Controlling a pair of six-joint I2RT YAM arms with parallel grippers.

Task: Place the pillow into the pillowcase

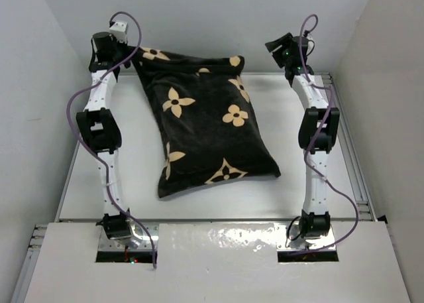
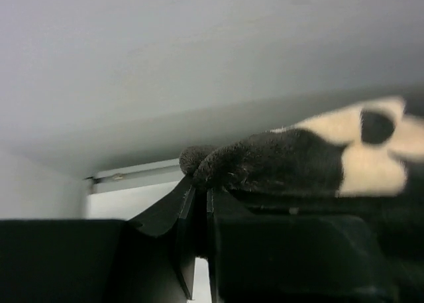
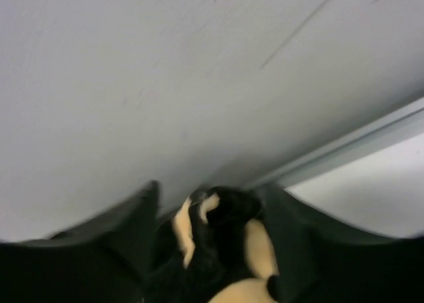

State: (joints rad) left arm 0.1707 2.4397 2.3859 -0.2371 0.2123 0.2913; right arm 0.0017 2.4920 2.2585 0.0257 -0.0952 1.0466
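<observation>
One plump black flowered pillowcase (image 1: 205, 130) lies across the middle of the table (image 1: 318, 203), its far corner raised toward 11 o'clock. The left claw (image 2: 199, 183) clenches that corner. The right claw (image 3: 209, 193) sits at 1 o'clock, open and empty.

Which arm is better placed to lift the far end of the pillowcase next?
Left, probably. The left claw is shut on the far corner of the pillowcase; the right claw is open and, in the top view, seems apart from the fabric.
</observation>
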